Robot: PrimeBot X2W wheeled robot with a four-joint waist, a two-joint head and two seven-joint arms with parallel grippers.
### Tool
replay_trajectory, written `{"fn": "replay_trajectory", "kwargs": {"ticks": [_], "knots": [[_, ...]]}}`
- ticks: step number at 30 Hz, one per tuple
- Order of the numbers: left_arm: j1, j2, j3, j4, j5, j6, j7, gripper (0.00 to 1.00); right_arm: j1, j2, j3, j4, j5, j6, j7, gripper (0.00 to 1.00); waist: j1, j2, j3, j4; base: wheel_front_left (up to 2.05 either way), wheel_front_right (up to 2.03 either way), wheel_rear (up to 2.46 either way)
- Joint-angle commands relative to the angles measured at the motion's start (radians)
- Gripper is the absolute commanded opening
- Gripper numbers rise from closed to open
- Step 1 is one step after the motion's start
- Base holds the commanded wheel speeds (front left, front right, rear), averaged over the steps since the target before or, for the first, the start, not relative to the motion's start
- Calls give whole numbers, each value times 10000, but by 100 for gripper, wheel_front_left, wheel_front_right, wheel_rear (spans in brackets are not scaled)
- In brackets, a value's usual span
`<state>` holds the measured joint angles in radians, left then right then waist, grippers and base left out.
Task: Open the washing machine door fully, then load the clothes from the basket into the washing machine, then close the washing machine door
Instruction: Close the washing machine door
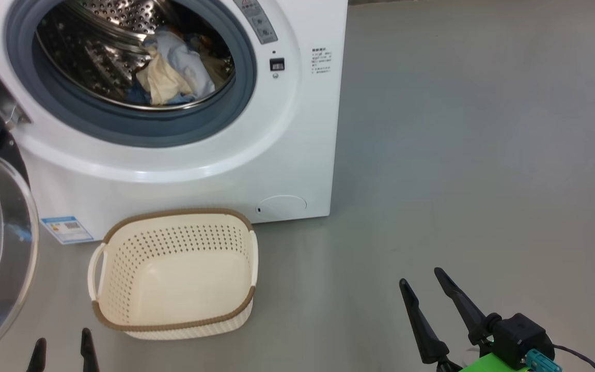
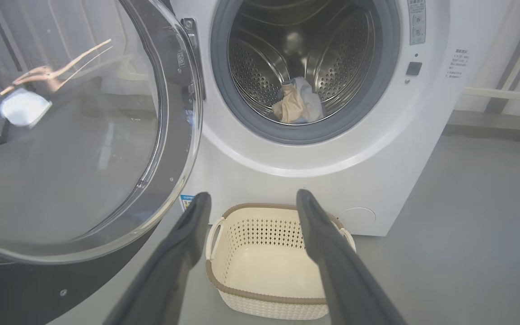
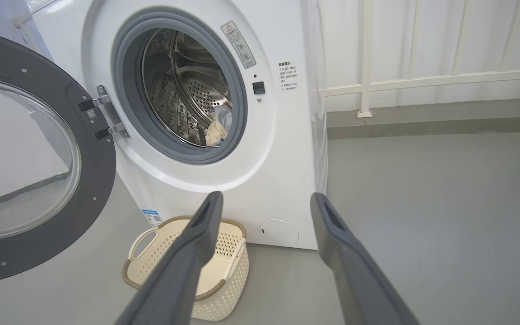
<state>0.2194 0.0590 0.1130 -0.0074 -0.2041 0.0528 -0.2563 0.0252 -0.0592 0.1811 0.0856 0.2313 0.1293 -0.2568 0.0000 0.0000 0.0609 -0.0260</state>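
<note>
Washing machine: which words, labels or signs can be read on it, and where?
No text on the washing machine can be read.
Warning label beside the opening: red triangle sign, words too small.
Print block on the front: too small.
Blue sticker low on the front: blurred.

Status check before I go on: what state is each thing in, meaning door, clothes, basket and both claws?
door: swung wide open
clothes: piled inside the drum
basket: empty, upright on the floor in front of the machine
left claw: open, holding nothing
right claw: open, holding nothing
</note>
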Motion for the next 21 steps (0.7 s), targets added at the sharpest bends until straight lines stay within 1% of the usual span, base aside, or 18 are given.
{"fn": "replay_trajectory", "kwargs": {"ticks": [1,6,21], "knots": [[-536,53,364,-180,120,43,-55,100,-192,3,218,-220,14,14,-49,100,0,0,9,12,-83,83,0],[-558,36,354,-202,190,-28,-55,100,-225,-1,230,-191,16,14,-49,100,0,0,-11,37,-42,42,0],[-462,-34,366,-268,184,4,-55,100,-159,4,231,-171,5,14,-49,100,0,0,-140,202,0,0,0]]}}
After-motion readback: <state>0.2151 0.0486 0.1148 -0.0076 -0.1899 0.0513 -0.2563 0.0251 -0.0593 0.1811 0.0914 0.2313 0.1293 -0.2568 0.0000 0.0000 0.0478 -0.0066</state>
